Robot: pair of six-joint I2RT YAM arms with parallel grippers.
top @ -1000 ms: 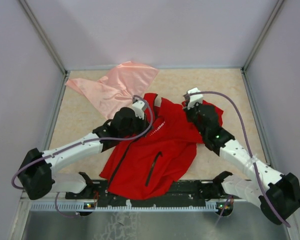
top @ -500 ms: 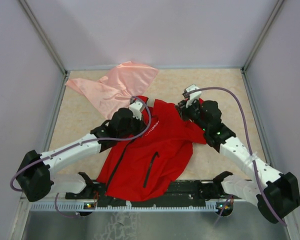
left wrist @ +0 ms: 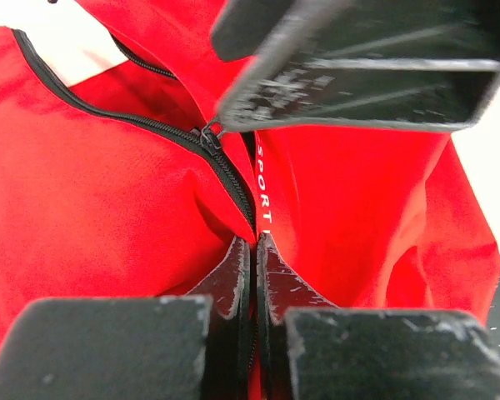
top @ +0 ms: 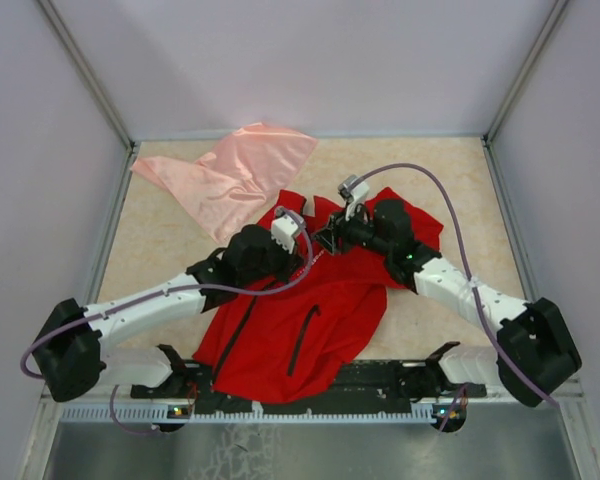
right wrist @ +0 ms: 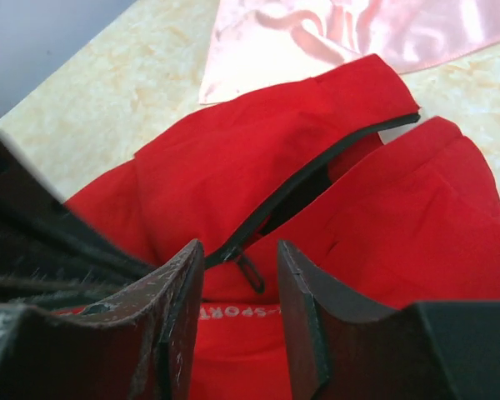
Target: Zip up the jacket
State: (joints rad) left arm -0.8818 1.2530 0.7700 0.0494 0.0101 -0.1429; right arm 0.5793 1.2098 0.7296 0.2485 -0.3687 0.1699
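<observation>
The red jacket [top: 310,310] lies spread on the table between both arms, its black front zipper closed low down and parted toward the collar. My left gripper [top: 298,238] is shut on the jacket's front edge at the zipper line [left wrist: 255,243], just below the white chest lettering [left wrist: 262,196]. The zipper slider [left wrist: 208,135] sits a short way ahead of it. My right gripper [top: 330,238] faces the left one. It is open, and its fingers [right wrist: 237,250] straddle the slider's hanging pull tab [right wrist: 252,273] without touching it.
A pale pink shiny cloth [top: 230,170] lies at the back left, touching the jacket's collar end [right wrist: 350,33]. Bare beige tabletop [top: 460,180] shows to the right and back. Grey walls enclose three sides. The arm bases stand on a black rail [top: 380,375] at the near edge.
My right gripper has let go of the jacket's right side, opened, and swung left to the zipper slider. The left gripper stayed shut on the jacket and shifted slightly right.
</observation>
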